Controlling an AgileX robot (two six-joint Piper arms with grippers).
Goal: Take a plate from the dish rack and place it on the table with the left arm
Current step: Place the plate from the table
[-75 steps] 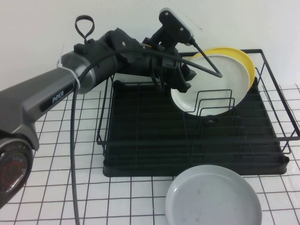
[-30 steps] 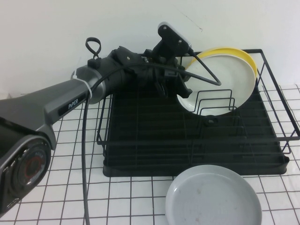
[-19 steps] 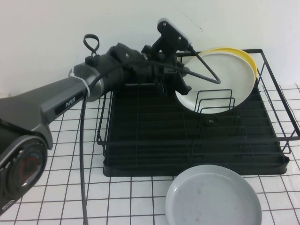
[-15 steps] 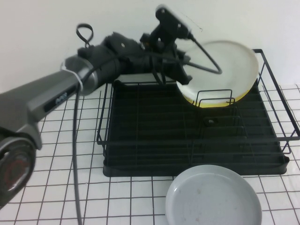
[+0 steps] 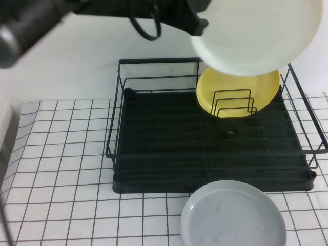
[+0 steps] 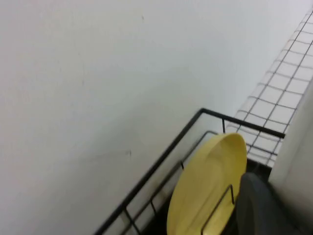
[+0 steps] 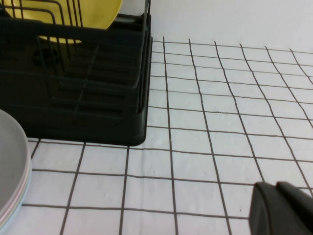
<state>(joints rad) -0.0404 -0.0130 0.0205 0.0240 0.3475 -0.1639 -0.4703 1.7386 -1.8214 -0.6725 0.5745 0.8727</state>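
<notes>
The white plate hangs tilted in the air above the back right of the dish rack, clear of its dividers. My left gripper is shut on the plate's left rim at the top of the high view, and the left arm runs off the top left. In the left wrist view a dark finger lies against the plate. My right gripper is shut and empty, low over the table to the right of the rack.
A yellow plate stands upright in the rack's back right dividers and also shows in the left wrist view. A light grey plate lies on the table in front of the rack. A white wall stands behind.
My left gripper has lifted the white plate up and out of the rack dividers. The yellow plate behind it is now uncovered. The left arm has risen to the top of the view.
</notes>
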